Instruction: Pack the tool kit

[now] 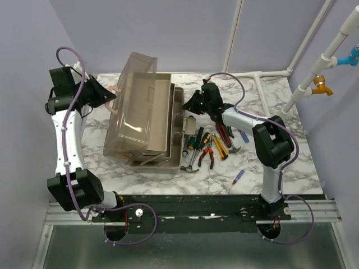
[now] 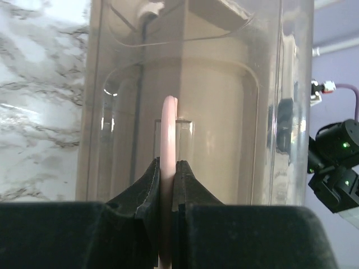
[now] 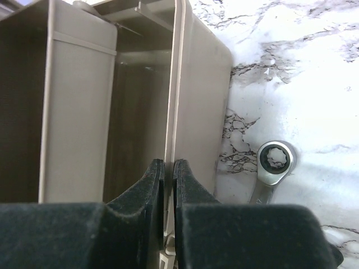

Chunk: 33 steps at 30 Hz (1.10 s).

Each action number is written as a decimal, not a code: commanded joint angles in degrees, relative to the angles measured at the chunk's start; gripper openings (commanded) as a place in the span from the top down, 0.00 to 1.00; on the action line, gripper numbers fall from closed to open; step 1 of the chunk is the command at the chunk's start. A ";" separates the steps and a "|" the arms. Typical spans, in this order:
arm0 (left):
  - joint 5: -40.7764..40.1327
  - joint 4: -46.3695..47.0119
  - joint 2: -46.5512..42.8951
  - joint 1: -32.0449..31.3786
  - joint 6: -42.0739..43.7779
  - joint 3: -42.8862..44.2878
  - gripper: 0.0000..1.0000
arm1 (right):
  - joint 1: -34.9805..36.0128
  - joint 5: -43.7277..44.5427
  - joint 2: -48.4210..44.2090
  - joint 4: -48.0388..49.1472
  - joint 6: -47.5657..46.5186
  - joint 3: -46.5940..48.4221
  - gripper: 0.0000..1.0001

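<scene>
We log the toolbox (image 1: 168,120) on the counter (image 1: 300,162), smoky lid (image 1: 132,106) tilted up. Left tool (image 2: 167,178) grips its pink handle (image 2: 168,129); right tool (image 3: 168,172) pinches its beige side wall. Loose hand tools (image 1: 207,148) lie just right of the toolbox.

Lavender walls (image 1: 185,28); white pipes (image 1: 233,36) in corner; marble-patterned tabletop (image 1: 291,151); grey floor (image 1: 179,252) below.

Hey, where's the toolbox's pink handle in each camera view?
Top external: pink handle left of the smoky lid, at the left gripper.
Left wrist: centre, upright, pinched by that gripper.
Right wrist: not in view.
Shared landmark: the beige toolbox, in all three views.
</scene>
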 commanded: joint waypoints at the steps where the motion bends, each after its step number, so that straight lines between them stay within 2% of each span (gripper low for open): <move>1: -0.22 5.51 -3.37 5.66 1.19 0.44 1.00 | -0.82 4.62 -0.20 -5.41 -3.22 -0.06 0.96; 5: -1.16 4.03 -2.02 9.37 2.94 0.35 1.00 | -0.99 5.42 -0.81 -7.17 -3.90 -0.40 0.97; 14: -4.77 7.57 1.74 14.27 2.60 -4.80 1.00 | -2.20 5.03 -1.41 -6.06 -3.80 -2.23 0.99; 16: -6.33 7.68 2.32 15.37 2.71 -5.72 0.90 | -2.49 3.77 -1.13 -6.11 -3.35 -2.43 0.99; 18: -7.65 7.80 2.27 16.45 2.63 -6.46 0.85 | -2.62 2.32 -1.09 -4.13 -2.95 -2.59 0.99; 19: -7.81 8.03 1.97 16.91 2.33 -6.73 0.74 | -2.66 1.74 -1.10 -3.73 -2.78 -2.81 0.99; 21: -7.87 7.99 1.12 17.72 1.77 -6.90 0.39 | -2.72 1.06 -1.43 -3.09 -2.29 -3.27 0.99; 24: -9.98 7.75 -1.76 18.32 1.31 -6.70 0.12 | -2.66 0.44 -1.96 -2.28 -2.15 -3.87 0.98; 26: -12.14 7.48 -4.39 19.54 0.34 -6.53 0.07 | -2.67 0.33 -2.15 -2.16 -2.13 -4.01 0.98; 30: -12.62 13.32 -12.53 22.87 -4.48 -12.29 0.01 | -2.69 0.22 -2.49 -1.99 -2.18 -4.14 0.98; 33: -7.44 14.76 -13.29 22.97 -4.76 -12.50 0.01 | -2.67 -0.02 -2.51 -1.90 -2.19 -4.26 0.98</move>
